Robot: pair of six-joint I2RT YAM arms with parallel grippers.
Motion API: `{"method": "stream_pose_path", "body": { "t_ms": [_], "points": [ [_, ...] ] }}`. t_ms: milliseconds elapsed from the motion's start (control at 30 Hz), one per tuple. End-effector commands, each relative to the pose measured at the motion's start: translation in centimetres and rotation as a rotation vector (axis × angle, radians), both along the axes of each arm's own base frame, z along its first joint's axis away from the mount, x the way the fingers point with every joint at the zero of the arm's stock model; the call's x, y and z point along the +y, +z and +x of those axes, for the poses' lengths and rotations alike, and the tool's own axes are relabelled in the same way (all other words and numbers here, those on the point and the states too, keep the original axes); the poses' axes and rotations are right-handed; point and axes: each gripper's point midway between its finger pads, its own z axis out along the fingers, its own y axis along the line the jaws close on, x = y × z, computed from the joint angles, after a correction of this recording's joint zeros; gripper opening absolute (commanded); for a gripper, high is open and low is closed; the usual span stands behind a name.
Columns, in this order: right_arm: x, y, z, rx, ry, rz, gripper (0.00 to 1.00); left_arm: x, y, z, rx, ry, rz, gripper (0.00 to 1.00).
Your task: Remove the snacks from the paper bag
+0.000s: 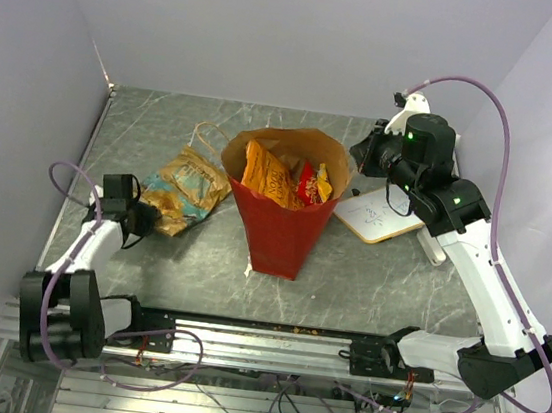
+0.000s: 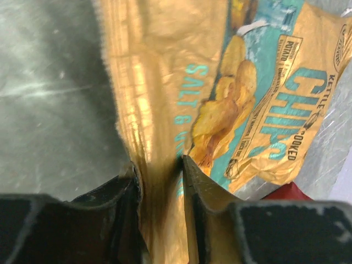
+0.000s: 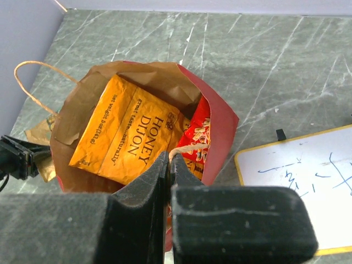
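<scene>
A: From above, where does the paper bag [image 1: 279, 222] stand?

B: It stands upright near the middle of the desk [image 1: 155, 121], a little toward the near edge, with its mouth open. Inside it I see an orange packet [image 1: 265, 173] and a red packet [image 1: 306, 180], side by side.

A: And outside of it?

B: A gold chip packet [image 1: 188, 188] lies flat just beside the bag, on the side of the left edge. The left claw [image 1: 150, 219] is at its near end. A white board [image 1: 381, 216] lies on the other side, toward the right edge. The right claw [image 1: 368, 155] hangs at the far right part of the bag's rim.

A: What does the left wrist camera show?

B: The left claw [image 2: 160, 181] is opening at the gold chip packet [image 2: 231, 93]. Both fingers are parted, with the foil edge loose between them. The packet has teal print and a picture of chips, and the desk [image 2: 49, 93] is below it.

A: And the right wrist camera?

B: It looks down into the paper bag [image 3: 223, 118]. The orange packet [image 3: 124, 137], printed "Honey Dijon", leans on the brown inner wall. The red packet [image 3: 201, 129] stands just beside it and is partly hidden. The right claw [image 3: 169, 159] has its fingers pressed together, and the twisted handle [image 3: 190, 147] of the bag is pinched at their tips. The other handle [image 3: 30, 82] loops free toward the left edge. The white board [image 3: 297, 181] lies flat on the desk [image 3: 275, 55], apart from the bag.
</scene>
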Motion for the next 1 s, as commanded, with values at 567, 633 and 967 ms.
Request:
{"method": "stream_pose_path", "body": {
  "t_ms": [567,633,967],
  "points": [
    [0.4,0.5,0.3,-0.041,0.018,0.028,0.00,0.5,8.7,-4.5,0.126,-0.160,0.096,0.75],
    [0.4,0.6,0.1,-0.047,0.020,0.033,0.00,0.7,14.3,-1.9,-0.023,-0.197,0.144,0.76],
    [0.9,0.4,0.0,-0.043,0.044,0.050,0.00,-9.0,30.9,4.4,-0.435,-0.519,0.225,0.77]
  ]
}}
